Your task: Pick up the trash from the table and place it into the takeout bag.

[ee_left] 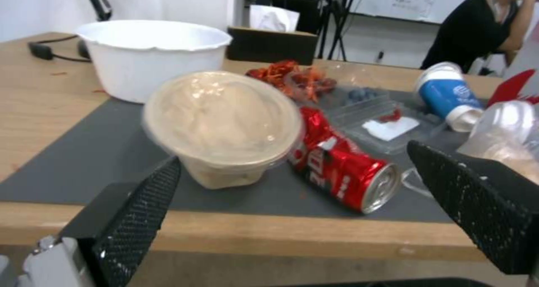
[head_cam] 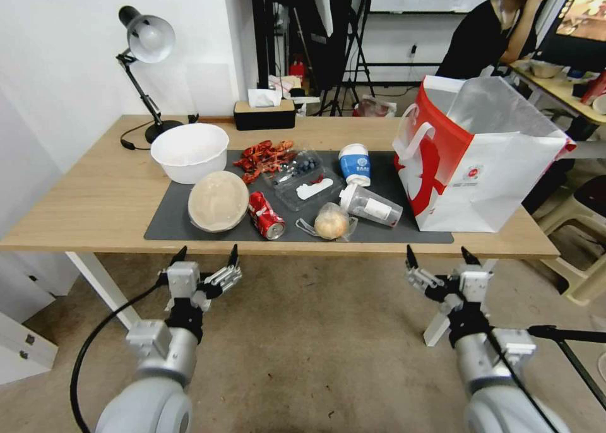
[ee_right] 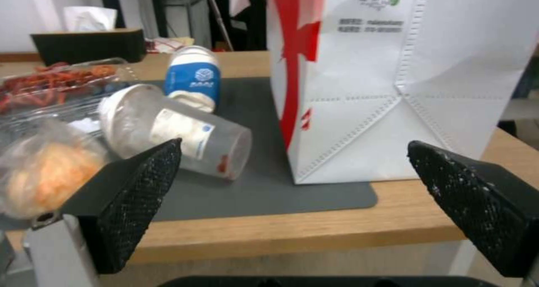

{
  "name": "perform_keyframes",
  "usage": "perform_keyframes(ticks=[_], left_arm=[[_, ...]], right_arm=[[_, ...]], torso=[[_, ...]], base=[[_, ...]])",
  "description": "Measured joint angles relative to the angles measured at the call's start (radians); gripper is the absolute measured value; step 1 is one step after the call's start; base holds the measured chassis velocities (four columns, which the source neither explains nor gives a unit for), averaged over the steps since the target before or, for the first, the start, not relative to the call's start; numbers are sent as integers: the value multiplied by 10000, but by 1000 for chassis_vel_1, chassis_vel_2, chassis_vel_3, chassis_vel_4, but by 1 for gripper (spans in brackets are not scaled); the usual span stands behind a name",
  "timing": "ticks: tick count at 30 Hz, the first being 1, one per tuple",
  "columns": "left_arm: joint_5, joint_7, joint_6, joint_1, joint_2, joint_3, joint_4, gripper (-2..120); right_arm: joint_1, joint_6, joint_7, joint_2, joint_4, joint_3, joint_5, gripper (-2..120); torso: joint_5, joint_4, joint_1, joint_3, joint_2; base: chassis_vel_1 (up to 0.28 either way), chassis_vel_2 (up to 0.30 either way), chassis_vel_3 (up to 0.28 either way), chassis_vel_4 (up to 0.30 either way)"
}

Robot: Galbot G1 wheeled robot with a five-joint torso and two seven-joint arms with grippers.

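Both grippers, left gripper (head_cam: 206, 256) and right gripper (head_cam: 442, 257), hang with fingers apart just short of the table (head_cam: 82, 193). On the mat (head_cam: 167, 221) beside the round container, the soda can (head_cam: 266, 214) looks light and stiff; grip across its body. The clear cup (head_cam: 371, 206) looks thin and slippery.

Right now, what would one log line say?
left tool: open, at table edge | right tool: open, moving | trash: on mat | takeout bag: upright

The head camera looks forward and down over both arms at the whole table (head_cam: 76, 193). Each wrist camera sits low behind its own fingers, level with the table edge, close in. Both wrist views share the blue cup (ee_left: 446, 95) (ee_right: 193, 78).
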Motion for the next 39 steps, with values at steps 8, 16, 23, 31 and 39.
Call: perform_keyframes(ticks=[8,16,23,31,39], left_arm=[[-3,154,-109,-50,-20,-85,8,100],[93,232,-339,-25,-21,-152,44,100],[109,303,-444,-91,86,-135,104,100],[178,331,-594,35,-16,-277,105,100],[212,375,-754,173,-84,-519,88,100]], right_arm=[[779,-876,281,-389,132,96,1110,100],[1057,43,94,-923,-235,-388,1750,100],[1460,869,-145,-1496,-910,-1118,1896,100],[2304,1392,-363,-2312,-2240,-2376,2577,100],[3763,792,246,-2498,-3395,-3732,3263,100]], torso=[[-1,3,0,0,0],[-1,4,0,0,0],[-1,2,-4,-1,-1],[-2,3,-3,-1,-1],[-2,3,-1,-1,0]], base=[[0,0,0,0],[0,0,0,0],[0,0,0,0],[0,0,0,0],[0,0,0,0]])
